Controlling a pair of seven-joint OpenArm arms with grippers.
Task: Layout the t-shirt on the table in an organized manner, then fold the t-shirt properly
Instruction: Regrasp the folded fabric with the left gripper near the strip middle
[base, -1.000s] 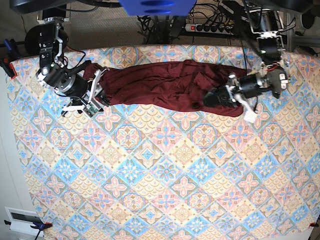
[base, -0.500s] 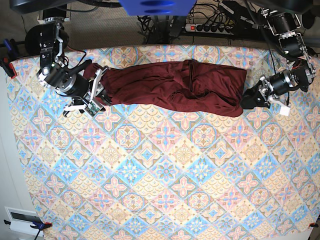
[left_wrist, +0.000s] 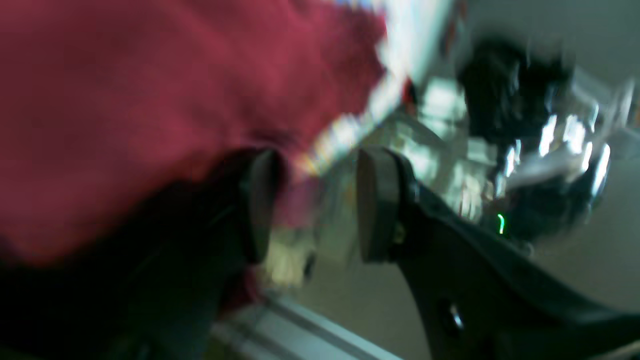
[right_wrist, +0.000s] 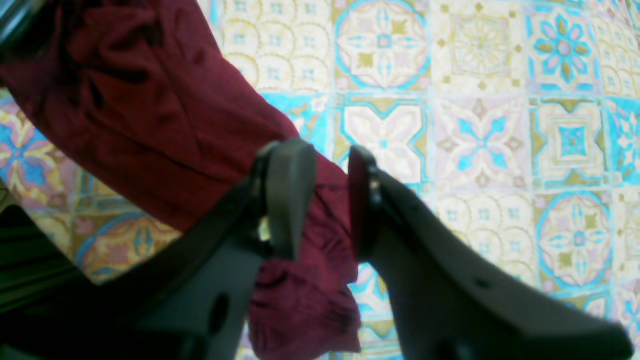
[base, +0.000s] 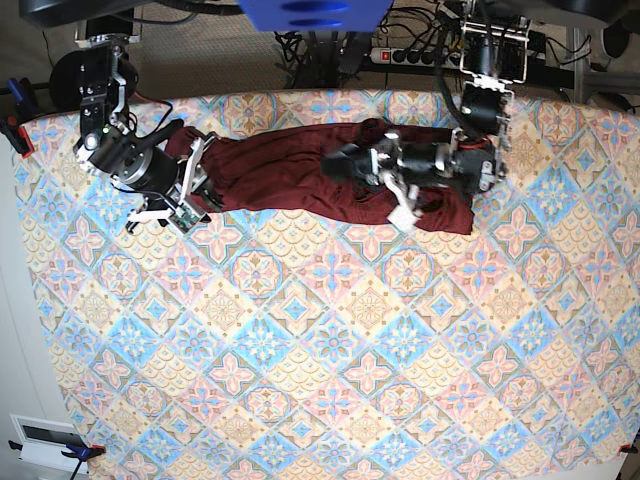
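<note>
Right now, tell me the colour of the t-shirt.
Plain dark maroon t-shirt, no print; clearest in the right wrist view.

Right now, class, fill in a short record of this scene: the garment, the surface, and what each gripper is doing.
garment: dark maroon t-shirt, bunched in a long band, not laid flat
surface: table under a pastel tile-pattern cloth
right gripper: held still, part open and empty, above the t-shirt at its end
left gripper: jaws apart over the middle of the shirt, nothing between them
folding: not yet begun
</note>
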